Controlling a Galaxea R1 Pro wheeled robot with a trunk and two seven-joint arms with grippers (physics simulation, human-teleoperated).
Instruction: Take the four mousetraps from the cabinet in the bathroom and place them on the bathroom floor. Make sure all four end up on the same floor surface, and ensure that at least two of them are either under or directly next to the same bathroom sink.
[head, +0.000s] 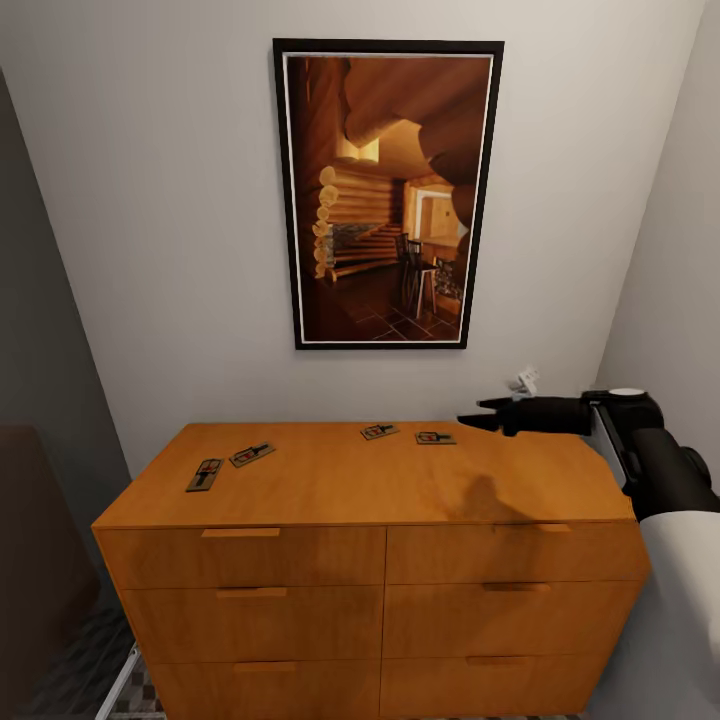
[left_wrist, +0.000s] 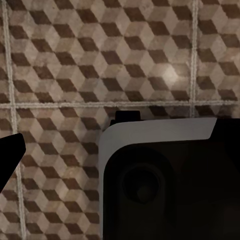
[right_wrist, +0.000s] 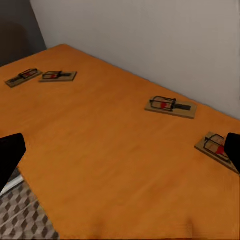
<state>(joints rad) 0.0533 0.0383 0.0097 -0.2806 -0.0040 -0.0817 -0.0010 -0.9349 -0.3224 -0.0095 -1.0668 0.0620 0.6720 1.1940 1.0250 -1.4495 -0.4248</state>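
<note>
Four mousetraps lie flat on the cabinet top: two at the left and two near the back right. My right gripper hovers open just right of the rightmost trap, a little above the top. In the right wrist view that trap lies by one finger, with another trap beyond and the left pair far off. My left gripper hangs over the bathroom floor, one dark finger at the view's edge. The bathroom sink is out of view.
A large framed picture hangs on the wall behind the cabinet. A side wall closes in on the right, and a dark panel stands on the left. My own white and black base sits below the left wrist.
</note>
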